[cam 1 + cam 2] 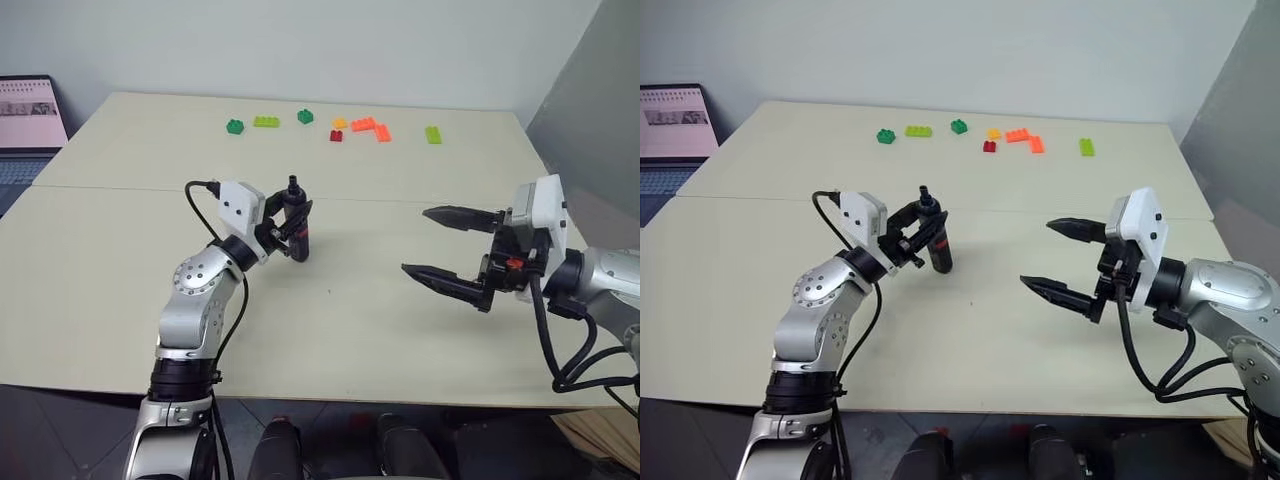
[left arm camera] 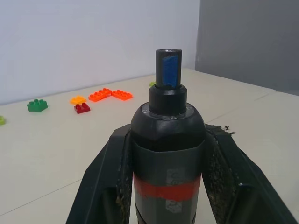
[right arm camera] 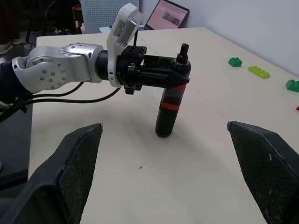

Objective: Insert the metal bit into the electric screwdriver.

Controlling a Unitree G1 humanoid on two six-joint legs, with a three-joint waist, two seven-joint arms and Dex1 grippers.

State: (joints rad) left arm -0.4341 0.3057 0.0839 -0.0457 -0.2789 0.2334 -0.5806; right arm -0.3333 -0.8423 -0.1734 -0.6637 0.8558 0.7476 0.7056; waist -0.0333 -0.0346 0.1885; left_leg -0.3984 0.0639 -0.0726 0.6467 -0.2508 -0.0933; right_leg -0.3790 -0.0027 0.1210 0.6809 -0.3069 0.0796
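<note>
The electric screwdriver (image 1: 298,238) is a black pen-shaped tool with a red band, held upright with its narrow tip up. My left gripper (image 1: 293,225) is shut on its upper body, and its pads (image 2: 110,172) press both sides just above the red band (image 2: 167,190). The tool's lower end is close to the table (image 1: 330,330); I cannot tell whether it touches. My right gripper (image 1: 415,240) stands open to the right, a hand's length from the tool, with nothing between its fingers (image 3: 77,158). The metal bit is out of view. A tiny dark speck (image 1: 328,291) lies between the grippers, too small to identify.
Several small toy bricks, green, yellow, orange and red (image 1: 360,127), lie in a row at the far side of the table. A laptop (image 1: 25,120) stands off the table's far left corner. A grey wall closes in on the right.
</note>
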